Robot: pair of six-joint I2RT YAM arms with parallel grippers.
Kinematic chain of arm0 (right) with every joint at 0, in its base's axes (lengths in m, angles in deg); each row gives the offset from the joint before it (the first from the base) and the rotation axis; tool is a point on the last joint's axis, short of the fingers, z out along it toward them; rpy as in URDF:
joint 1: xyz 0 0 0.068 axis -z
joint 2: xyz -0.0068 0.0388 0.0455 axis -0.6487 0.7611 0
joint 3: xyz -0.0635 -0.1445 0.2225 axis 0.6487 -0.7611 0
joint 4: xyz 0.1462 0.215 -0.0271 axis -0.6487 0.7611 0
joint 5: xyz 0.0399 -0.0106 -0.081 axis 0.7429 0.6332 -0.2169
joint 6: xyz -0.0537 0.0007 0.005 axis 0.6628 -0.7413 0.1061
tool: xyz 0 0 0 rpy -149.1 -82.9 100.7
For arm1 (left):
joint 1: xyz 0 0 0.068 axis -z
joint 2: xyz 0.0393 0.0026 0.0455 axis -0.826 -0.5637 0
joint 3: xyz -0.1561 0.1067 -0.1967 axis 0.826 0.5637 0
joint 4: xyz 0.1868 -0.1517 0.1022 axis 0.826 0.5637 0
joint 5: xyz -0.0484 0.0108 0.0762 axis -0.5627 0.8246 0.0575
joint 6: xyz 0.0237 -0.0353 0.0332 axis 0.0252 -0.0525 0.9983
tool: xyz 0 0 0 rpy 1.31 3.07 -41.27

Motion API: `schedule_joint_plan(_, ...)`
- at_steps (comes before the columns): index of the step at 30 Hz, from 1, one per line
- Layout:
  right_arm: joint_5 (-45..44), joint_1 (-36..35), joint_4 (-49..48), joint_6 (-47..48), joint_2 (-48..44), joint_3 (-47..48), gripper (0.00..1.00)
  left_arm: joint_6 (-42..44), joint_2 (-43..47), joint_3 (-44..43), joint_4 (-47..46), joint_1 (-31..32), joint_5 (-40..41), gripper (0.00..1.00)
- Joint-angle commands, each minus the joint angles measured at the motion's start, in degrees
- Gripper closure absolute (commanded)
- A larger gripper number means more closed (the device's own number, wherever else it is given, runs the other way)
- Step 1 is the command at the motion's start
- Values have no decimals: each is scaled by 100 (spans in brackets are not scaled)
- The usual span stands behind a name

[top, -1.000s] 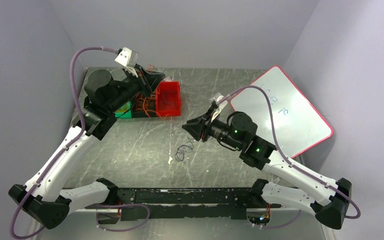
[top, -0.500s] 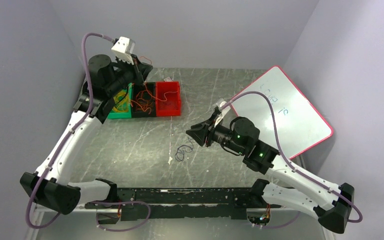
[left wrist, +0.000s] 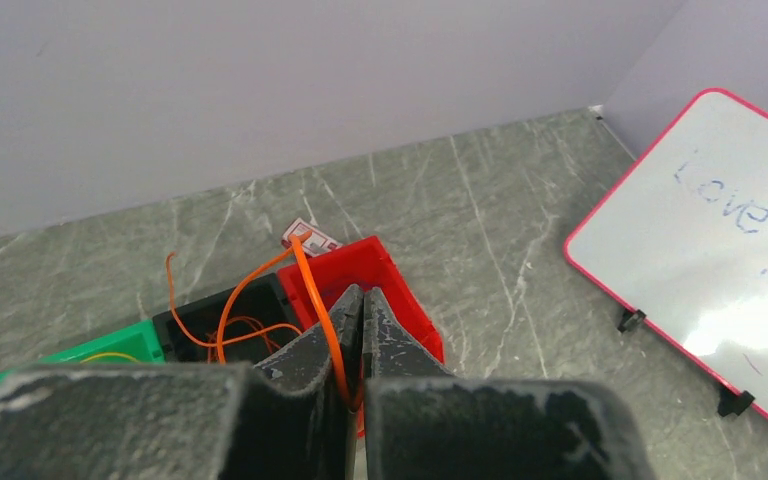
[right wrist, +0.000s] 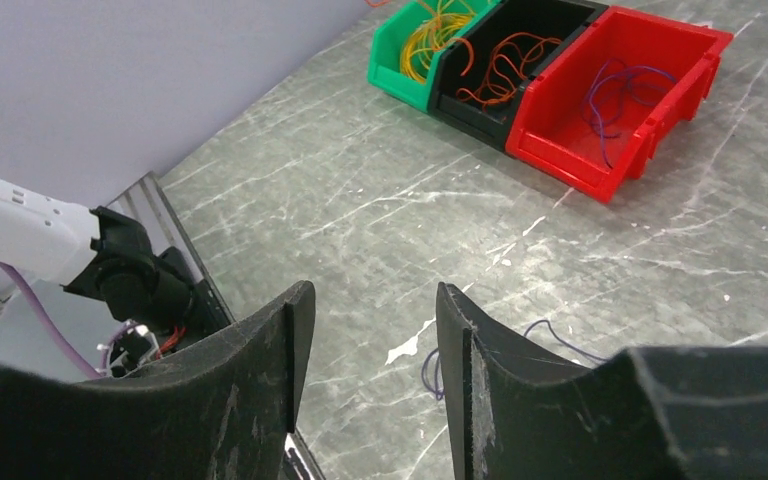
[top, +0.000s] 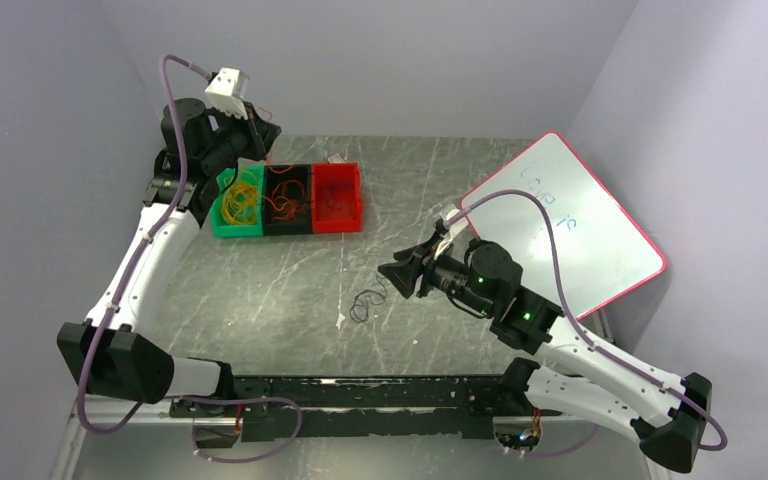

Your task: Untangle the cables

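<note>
Pinches limp orange cable (left wrist: 312, 280) in clenched left gripper (left wrist: 362, 300). Holds right gripper (right wrist: 373, 300) parted, empty, dark cable (top: 364, 304) just ahead. Probably light, floppy, snag-prone; best pinched on one free strand.

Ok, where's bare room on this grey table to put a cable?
Free: left of the dark cable loop, between the green plastic bin and the near rail; between the red plastic bin and the pink-framed whiteboard. Crowded: around that loop, by the right gripper.

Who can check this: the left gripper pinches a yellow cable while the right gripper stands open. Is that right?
No: the left wrist view shows the left gripper shut on an orange cable, not yellow. The right gripper does stand open.
</note>
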Motion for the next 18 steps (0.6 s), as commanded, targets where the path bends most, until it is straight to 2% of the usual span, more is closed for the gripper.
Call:
schedule_joint_plan(1,-258,-22,68,45,-128,-67,48,140,-126,-148,-271,-199,-286,93)
schedule_joint_plan(18,-249,-19,111,13,-39,-125,47,233,-196,37,-111,-323,-196,93)
